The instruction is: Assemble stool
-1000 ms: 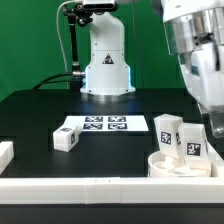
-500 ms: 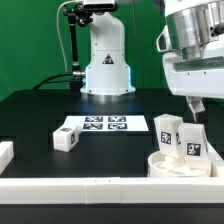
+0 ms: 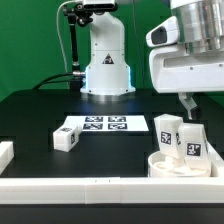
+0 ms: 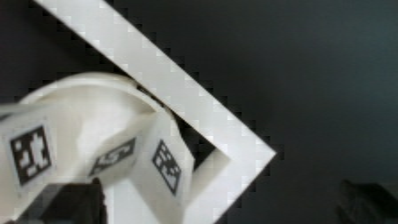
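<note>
The round white seat disc (image 3: 170, 168) lies at the exterior view's front right, against the border bar. Two white tagged legs (image 3: 166, 132) (image 3: 192, 144) stand upright on it. A third leg (image 3: 66, 137) lies loose on the black table, in front of the marker board's left end. My gripper (image 3: 201, 103) hangs above and just behind the two standing legs. It is open, empty and touches nothing. In the wrist view the seat disc (image 4: 80, 98) and the tagged legs (image 4: 164, 160) lie below the gripper (image 4: 214, 208).
The marker board (image 3: 103, 124) lies flat mid-table. A long white border bar (image 3: 90, 185) runs along the front edge, and its corner shows in the wrist view (image 4: 196, 85). A short white bar (image 3: 5, 152) sits at the left. The robot base (image 3: 106, 70) stands at the back.
My gripper has risen from beside the standing legs and turned. The legs, the seat and the loose leg have not moved.
</note>
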You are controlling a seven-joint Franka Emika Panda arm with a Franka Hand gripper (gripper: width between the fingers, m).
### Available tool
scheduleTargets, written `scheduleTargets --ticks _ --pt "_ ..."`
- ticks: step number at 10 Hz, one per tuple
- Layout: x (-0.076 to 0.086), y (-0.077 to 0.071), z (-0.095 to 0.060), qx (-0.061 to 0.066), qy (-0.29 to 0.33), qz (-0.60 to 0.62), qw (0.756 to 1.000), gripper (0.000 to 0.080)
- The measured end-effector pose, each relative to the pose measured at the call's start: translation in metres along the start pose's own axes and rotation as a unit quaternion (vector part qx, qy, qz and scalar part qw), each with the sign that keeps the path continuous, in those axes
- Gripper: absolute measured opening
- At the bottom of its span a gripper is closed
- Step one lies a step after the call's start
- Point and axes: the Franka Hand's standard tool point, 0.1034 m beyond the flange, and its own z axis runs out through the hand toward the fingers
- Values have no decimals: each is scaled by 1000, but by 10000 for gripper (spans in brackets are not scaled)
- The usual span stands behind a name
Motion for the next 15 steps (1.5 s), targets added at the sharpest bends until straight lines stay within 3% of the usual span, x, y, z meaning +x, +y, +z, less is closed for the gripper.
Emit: scheduleTargets --ticks 3,6,8,10,14,15 --pt "1 2 2 -4 2 -99 995 649" --pt "4 4 1 -9 4 -223 975 649" --pt "10 5 -1 -25 18 -358 933 649" --pt "15 9 -2 -40 18 -480 876 649" --pt "18 12 -2 -48 14 -575 817 649" --pt "19 14 -1 -53 12 -615 787 649"
